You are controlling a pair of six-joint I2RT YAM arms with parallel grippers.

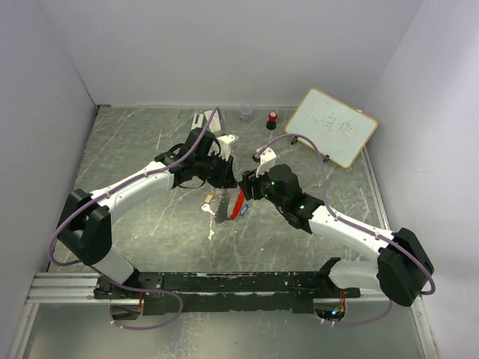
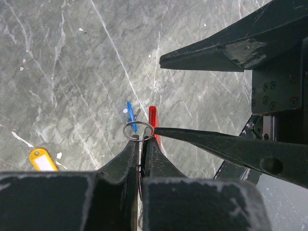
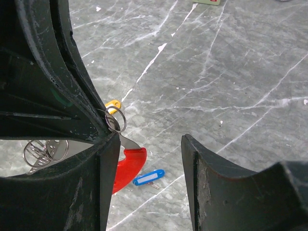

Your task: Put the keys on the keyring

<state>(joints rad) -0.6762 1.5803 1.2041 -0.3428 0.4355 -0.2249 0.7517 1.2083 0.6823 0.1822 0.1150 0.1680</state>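
My left gripper [image 2: 142, 140] is shut on the keyring's thin wire loop [image 2: 138, 131] and holds it above the table. The red handle [image 2: 153, 118] hangs beyond it, with the blue tab [image 2: 130, 111] close by. In the right wrist view the loop [image 3: 115, 119] sits at the left gripper's tips, above the red handle [image 3: 127, 166] and the blue tab [image 3: 149, 177]. My right gripper [image 3: 149, 139] is open and empty, one finger [image 3: 108, 183] beside the loop. In the top view both grippers meet over the red handle [image 1: 239, 206]. A yellow key [image 1: 209, 199] tag and a pale key [image 1: 212, 232] lie left of it.
A whiteboard [image 1: 331, 126] leans at the back right. A red-capped stamp [image 1: 272, 117] and a small clear cup [image 1: 246, 113] stand by the back wall. More wire rings [image 3: 45, 151] show at the far left of the right wrist view. A metal rail [image 1: 224, 283] runs along the near edge.
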